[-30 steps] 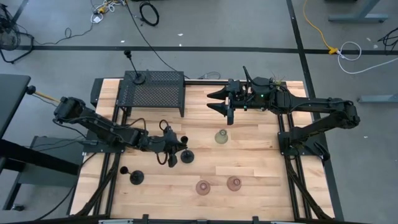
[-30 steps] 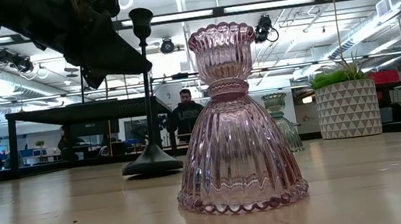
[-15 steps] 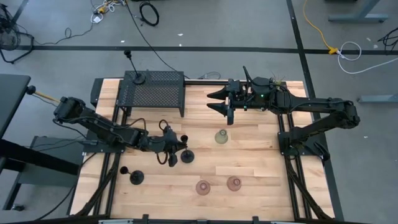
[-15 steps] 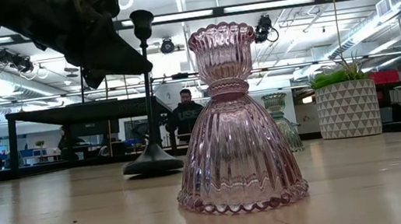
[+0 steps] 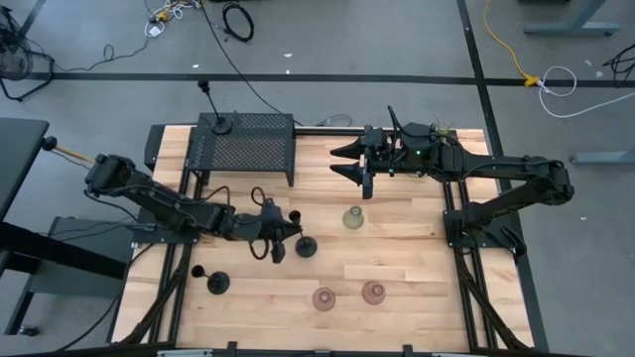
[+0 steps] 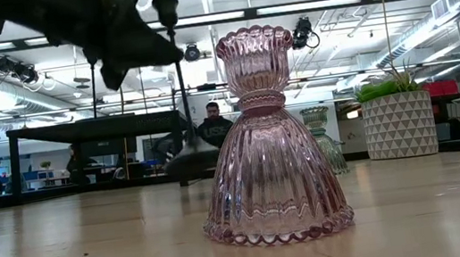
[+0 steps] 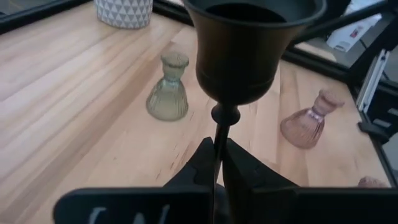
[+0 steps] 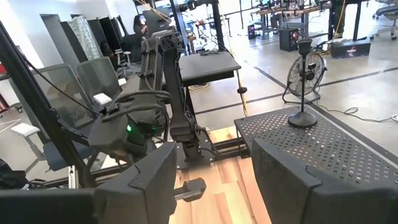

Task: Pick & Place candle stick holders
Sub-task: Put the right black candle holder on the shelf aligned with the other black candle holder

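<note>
My left gripper (image 5: 282, 234) is at the table's middle left, shut on a black candle stick holder (image 6: 180, 81) with a round base (image 5: 308, 246), a thin stem and a cup (image 7: 249, 50). A second black holder (image 5: 216, 284) stands on its base near the front left. A third (image 5: 220, 123) stands on the black mesh box. A pale green glass holder (image 5: 352, 218) and two pinkish ones (image 5: 323, 297) (image 5: 373, 292) stand on the table. My right gripper (image 5: 355, 165) waits open above the far middle, with nothing between its fingers. My left gripper pinches the black holder's thin stem (image 7: 218, 140), a little below the cup, between its two fingers (image 7: 202, 167). The fingers come from the table's left, slanting slightly down, and lie across the stem. The holder hangs about upright, its round base (image 6: 191, 161) lifted clear of the table.
The black mesh box (image 5: 246, 145) stands at the far left. A green plant in a white patterned pot (image 6: 399, 121) sits at the far right. People sit in the room beyond the table. Bare wood lies between the green holder and the two pinkish ones.
My left gripper has risen a little. The black holder has come with it: its base stood on the table before and now hangs clear of it. The holder stays about upright. My right arm has kept still.
</note>
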Robot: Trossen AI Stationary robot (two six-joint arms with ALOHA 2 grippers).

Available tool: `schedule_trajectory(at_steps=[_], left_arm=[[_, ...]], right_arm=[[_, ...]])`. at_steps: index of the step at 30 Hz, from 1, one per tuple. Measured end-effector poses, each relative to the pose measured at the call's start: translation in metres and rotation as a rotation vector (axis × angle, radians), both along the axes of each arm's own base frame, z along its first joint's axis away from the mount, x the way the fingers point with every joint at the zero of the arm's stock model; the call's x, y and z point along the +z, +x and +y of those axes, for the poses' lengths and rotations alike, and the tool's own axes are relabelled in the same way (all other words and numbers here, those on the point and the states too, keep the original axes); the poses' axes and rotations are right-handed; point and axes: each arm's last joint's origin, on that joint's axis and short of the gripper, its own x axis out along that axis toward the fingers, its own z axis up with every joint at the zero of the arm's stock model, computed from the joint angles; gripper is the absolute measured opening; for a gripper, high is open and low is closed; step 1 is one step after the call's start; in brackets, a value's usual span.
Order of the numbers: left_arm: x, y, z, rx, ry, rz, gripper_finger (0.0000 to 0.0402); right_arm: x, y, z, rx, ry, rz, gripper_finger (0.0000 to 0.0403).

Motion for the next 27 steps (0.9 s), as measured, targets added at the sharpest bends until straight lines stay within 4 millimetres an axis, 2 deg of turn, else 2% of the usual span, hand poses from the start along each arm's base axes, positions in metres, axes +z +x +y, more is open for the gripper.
schedule_trajectory(at_steps=[5,9,12,16,22,27], left_arm=[[0.027,0.009,0.002,-0.012,0.041,-0.042,0.0012],[0.050,0.014,0.005,-0.008,0.091,0.042,0.0012],[0.065,0.014,0.010,0.002,0.124,0.170,0.0012],[0.096,0.014,0.016,0.016,0.146,0.237,0.0012],[0.145,0.006,0.025,0.054,0.193,0.282,0.0012],[0.168,-0.010,0.037,0.152,0.262,0.381,0.0011]], right_arm=[[0.000,0.000,0.000,0.000,0.000,0.000,0.0207],[0.000,0.000,0.000,0.000,0.000,0.000,0.0207],[0.000,0.000,0.000,0.000,-0.001,0.000,0.0207],[0.000,0.000,0.000,0.001,-0.013,0.000,0.0207],[0.000,0.000,0.000,0.001,-0.016,0.000,0.0207],[0.000,0.000,0.000,0.001,-0.016,0.000,0.0207]])
